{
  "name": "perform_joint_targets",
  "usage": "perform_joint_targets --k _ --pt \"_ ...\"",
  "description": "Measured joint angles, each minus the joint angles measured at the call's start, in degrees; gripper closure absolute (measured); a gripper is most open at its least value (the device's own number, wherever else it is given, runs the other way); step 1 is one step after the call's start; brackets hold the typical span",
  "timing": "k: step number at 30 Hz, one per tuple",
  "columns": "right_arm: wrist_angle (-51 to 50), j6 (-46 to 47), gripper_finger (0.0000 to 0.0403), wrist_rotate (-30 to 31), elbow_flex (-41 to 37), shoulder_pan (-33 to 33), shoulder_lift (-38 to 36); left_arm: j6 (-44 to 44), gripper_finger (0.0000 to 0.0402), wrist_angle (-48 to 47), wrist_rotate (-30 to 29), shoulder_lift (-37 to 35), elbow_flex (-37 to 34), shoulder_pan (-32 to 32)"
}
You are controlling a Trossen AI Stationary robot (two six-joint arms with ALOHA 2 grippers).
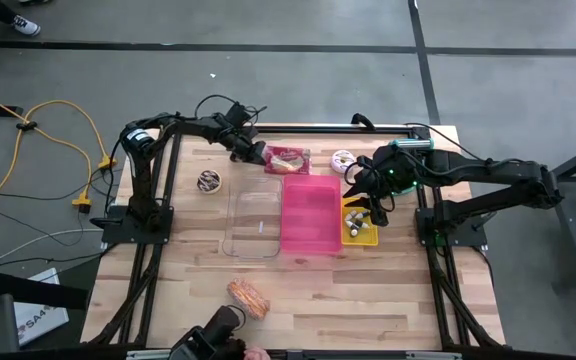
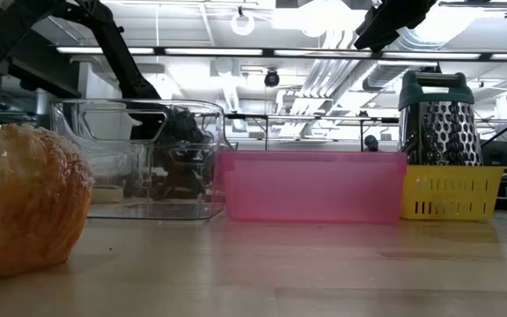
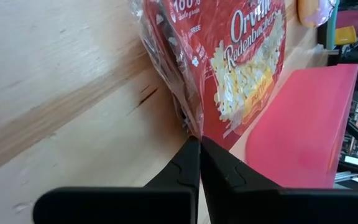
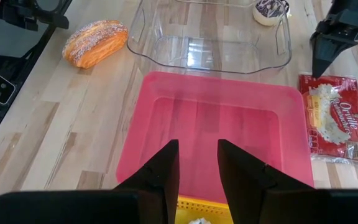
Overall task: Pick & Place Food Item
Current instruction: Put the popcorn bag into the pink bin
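a: the left end effector (image 1: 251,152) sits at the far side of the worktop (image 1: 388,290), its fingers pressed together on the near corner of the popcorn bag (image 1: 288,160). in the left wrist view the tips meet right at the plastic edge of the bag (image 3: 229,68), so i'd call it a pinch on the wrapper, not on the body.

b: and which way does the bag lie from it?

a: flat on the wood, stretching away from the tips toward the pink bin (image 1: 310,215), long axis roughly across the worktop. the left arm is clearly the nearer one. the right end effector (image 1: 376,205) hangs over the yellow basket (image 1: 360,228), fingers a little apart and holding nothing that i can see.

b: so the next move depends on that corner grip?

a: i think so. a lift from one corner would let the bag swing, and either bin is just beside it.

b: count, biggest first?

a: two arms. one clear bin (image 1: 256,222), one pink bin, one yellow basket with a grater (image 2: 439,123) standing behind it. one popcorn bag, one sugared pastry (image 1: 249,297) near the front edge, one chocolate-topped pastry (image 1: 209,180) to the left, one sprinkled doughnut (image 1: 343,159) past the pink bin.
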Motion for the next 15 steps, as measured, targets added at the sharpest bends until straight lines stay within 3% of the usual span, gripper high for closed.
perform_joint_targets --k 15 --pt "0.01 0.00 0.0306 0.00 0.00 -0.01 0.00 0.88 0.0401 0.53 0.41 0.00 0.00 0.00"
